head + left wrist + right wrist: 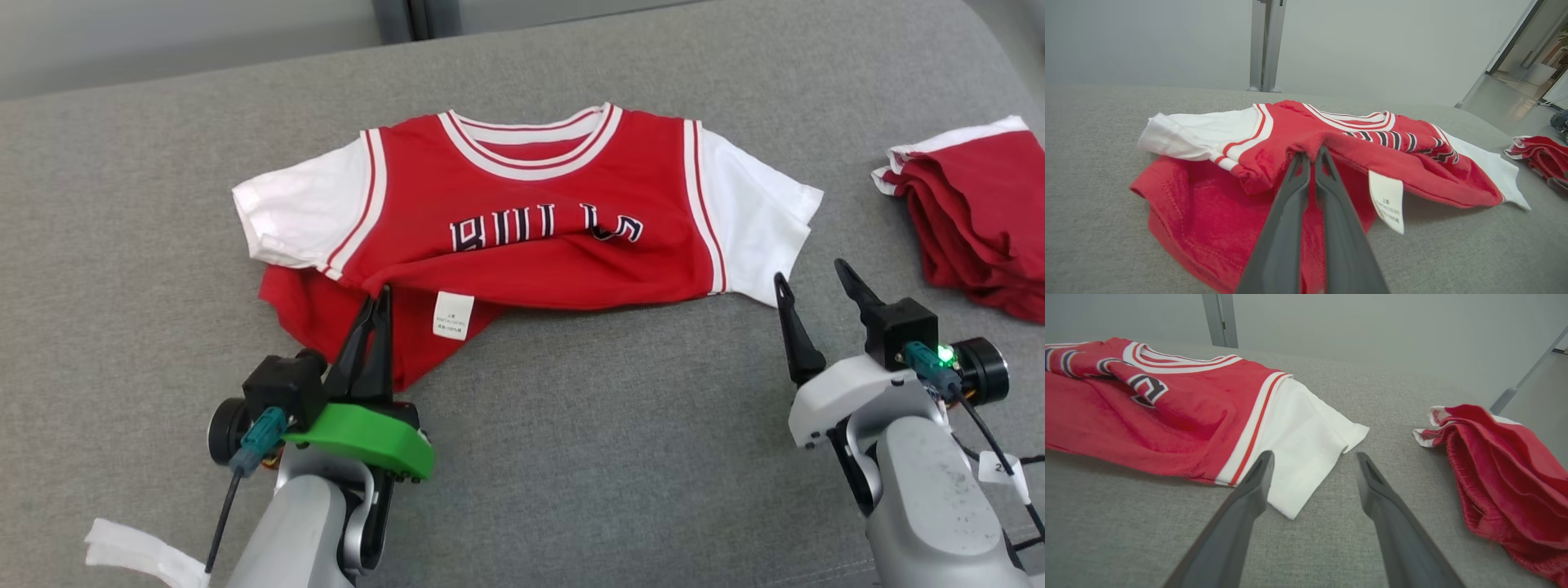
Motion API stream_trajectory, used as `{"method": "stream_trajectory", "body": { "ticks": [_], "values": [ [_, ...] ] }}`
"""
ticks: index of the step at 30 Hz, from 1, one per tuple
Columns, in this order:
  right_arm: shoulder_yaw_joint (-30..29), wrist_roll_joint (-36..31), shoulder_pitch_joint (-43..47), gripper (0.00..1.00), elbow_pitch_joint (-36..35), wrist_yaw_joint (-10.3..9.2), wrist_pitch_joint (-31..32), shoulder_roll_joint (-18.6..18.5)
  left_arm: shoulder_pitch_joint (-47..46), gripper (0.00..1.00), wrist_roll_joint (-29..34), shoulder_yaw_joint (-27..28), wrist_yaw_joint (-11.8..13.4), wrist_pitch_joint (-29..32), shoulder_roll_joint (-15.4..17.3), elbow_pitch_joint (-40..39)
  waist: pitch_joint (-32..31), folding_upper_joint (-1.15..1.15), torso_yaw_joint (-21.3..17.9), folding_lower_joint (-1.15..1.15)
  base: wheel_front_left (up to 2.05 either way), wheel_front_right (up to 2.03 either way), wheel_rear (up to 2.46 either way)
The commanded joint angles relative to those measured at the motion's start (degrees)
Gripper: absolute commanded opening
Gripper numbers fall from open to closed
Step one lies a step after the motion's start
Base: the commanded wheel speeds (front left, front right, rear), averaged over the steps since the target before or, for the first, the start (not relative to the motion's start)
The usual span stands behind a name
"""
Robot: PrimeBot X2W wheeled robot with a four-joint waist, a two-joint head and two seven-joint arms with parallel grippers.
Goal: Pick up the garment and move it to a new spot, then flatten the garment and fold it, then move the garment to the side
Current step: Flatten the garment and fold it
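Left gripper [380, 296] — fingers closed, pinching the folded lower edge of the jersey [531, 245] near its left sleeve [302, 208], just beside the label [453, 314]. Right gripper [811, 273] — fingers apart, holding nothing, just beside the right sleeve [759, 220]. Jersey lies centrally on the grey cushion [571, 457], collar [531, 139] away from the robot. Red cloth pile [980, 220] lies apart, at the right.

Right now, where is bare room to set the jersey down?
Widest: grey cushion in front of the jersey, between left end effector and right end effector. Also beyond the left sleeve. Crowded: the gap between right sleeve and folded red pile.
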Motion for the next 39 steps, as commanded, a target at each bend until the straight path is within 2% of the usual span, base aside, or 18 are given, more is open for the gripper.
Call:
{"method": "stream_trajectory", "body": {
  "ticks": [1,8,13,18,19,20,21,28,39],
  "values": [
    [-0.32,0.66,1.72,1.0,0.31,-0.09,-0.11,-0.17,1.78,0.0,0.63,0.67,0.3,-0.02,0.28,-1.05,-4.37,0.0,3.46,0.0,0.0,0.0,0.0],
    [-0.48,2.16,6.22,1.0,0.85,-0.09,-0.1,-0.19,9.58,0.0,2.8,5.58,1.72,-0.02,0.28,-5.2,-9.79,0.0,7.23,0.0,0.0,0.0,0.0],
    [-0.04,3.48,8.15,1.0,0.82,-0.09,-0.1,-0.18,13.64,0.0,5.06,10.27,2.02,-0.02,0.27,-6.91,-11.76,0.0,8.29,0.0,0.0,0.0,0.0],
    [0.87,5.04,9.52,1.0,0.5,-0.09,-0.1,-0.18,17.16,0.0,5.22,11.19,1.79,-0.02,0.27,-2.58,-12.52,0.0,8.39,0.0,0.0,0.0,0.0],
    [1.08,5.47,9.63,1.0,0.33,-0.09,-0.1,-0.18,17.41,0.21,5.12,11.14,2.01,-0.02,0.28,-1.55,-12.55,0.0,8.34,0.0,0.0,0.0,0.0],
    [1.32,5.78,9.87,1.0,0.1,-0.09,-0.1,-0.18,17.67,0.85,4.96,11.21,2.36,-0.02,0.28,-0.59,-12.58,0.0,8.27,0.0,0.0,0.0,0.0],
    [1.42,6.44,10.12,1.0,-0.08,-0.09,-0.1,-0.19,17.89,1.0,5.01,11.33,2.83,-0.02,0.28,0.12,-12.61,0.0,8.19,0.0,0.0,0.0,0.0],
    [2.25,9.0,11.57,1.0,-1.6,-0.09,-0.1,-0.18,18.86,1.0,7.28,11.6,4.76,-0.02,0.27,0.54,-12.76,0.0,7.29,0.0,0.0,0.0,0.0],
    [2.72,9.88,11.37,1.0,-1.92,-0.09,-0.1,-0.18,17.43,1.0,8.28,12.17,5.16,-0.02,0.27,2.37,-12.07,0.0,6.49,0.0,0.0,0.0,0.0]
  ]
}}
